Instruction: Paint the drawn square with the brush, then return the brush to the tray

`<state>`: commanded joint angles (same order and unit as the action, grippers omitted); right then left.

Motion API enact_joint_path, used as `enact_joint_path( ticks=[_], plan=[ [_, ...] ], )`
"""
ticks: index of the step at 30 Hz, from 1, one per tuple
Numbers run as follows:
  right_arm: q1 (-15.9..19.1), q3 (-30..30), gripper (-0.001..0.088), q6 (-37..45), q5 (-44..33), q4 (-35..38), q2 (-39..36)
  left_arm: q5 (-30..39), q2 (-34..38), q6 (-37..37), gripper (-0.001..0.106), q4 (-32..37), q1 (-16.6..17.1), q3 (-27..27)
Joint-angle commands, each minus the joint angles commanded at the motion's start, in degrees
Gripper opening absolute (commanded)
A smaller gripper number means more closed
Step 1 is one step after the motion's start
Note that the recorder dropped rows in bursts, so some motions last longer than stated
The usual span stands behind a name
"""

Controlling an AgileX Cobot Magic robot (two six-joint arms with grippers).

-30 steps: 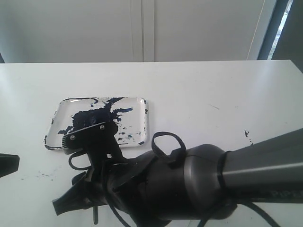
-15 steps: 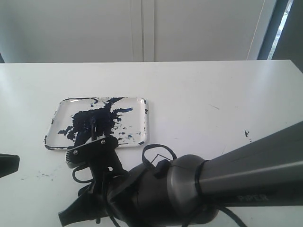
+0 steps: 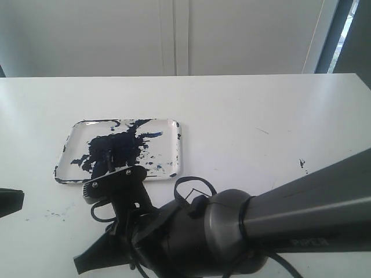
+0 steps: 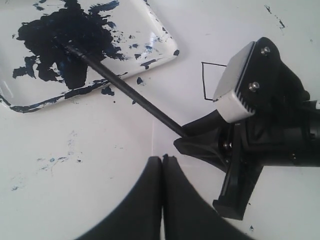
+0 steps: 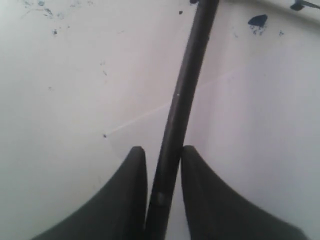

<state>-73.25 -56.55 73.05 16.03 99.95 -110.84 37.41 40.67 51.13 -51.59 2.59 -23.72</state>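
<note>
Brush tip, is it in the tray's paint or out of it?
In: the brush slants from the right gripper, its tip in the dark paint blotch on the tray.

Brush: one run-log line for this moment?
right hand closing on long thin black brush | tip in navy blotch of clear-white tray | drawn square: visible part blank | left hand shut

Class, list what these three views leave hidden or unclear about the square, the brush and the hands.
1. Square: left wrist view shows two corners only; the right hand covers the rest, so paint cannot be judged. Exterior view: right arm hides it.
2. Brush tip: lost in the tray's dark paint, left wrist view; cut off by the edge, right wrist view.
3. Left hand: cut by exterior view's edge.
</note>
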Motion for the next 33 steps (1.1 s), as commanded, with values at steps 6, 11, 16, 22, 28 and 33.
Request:
enact_joint_path(
  ticks=[6, 11, 16, 22, 28, 33],
  plan=[
    [0.0, 0.0, 0.0000, 0.0, 0.9, 0.0, 1.8, 0.1, 0.0, 0.0, 0.000, 0.0, 0.0, 0.0],
    [0.0, 0.0, 0.0000, 0.0, 6.2, 0.0, 5.2, 0.4, 0.0, 0.0, 0.000, 0.0, 0.0, 0.0],
    [0.0, 0.1, 0.0000, 0.9, 6.7, 0.0, 9.8, 0.5, 0.0, 0.0, 0.000, 0.0, 0.0, 0.0],
    [0.0, 3.7, 0.0000, 1.2, 5.5, 0.0, 16.1, 0.6, 0.0, 0.0, 0.000, 0.0, 0.0, 0.0],
    [0.1, 10.2, 0.0000, 1.5, 4.7, 0.0, 19.3, 0.6, 0.0, 0.0, 0.000, 0.0, 0.0, 0.0],
    [0.3, 13.4, 0.0000, 1.8, 4.7, 0.0, 19.2, 0.6, 0.0, 0.0, 0.000, 0.0, 0.0, 0.0]
  ],
)
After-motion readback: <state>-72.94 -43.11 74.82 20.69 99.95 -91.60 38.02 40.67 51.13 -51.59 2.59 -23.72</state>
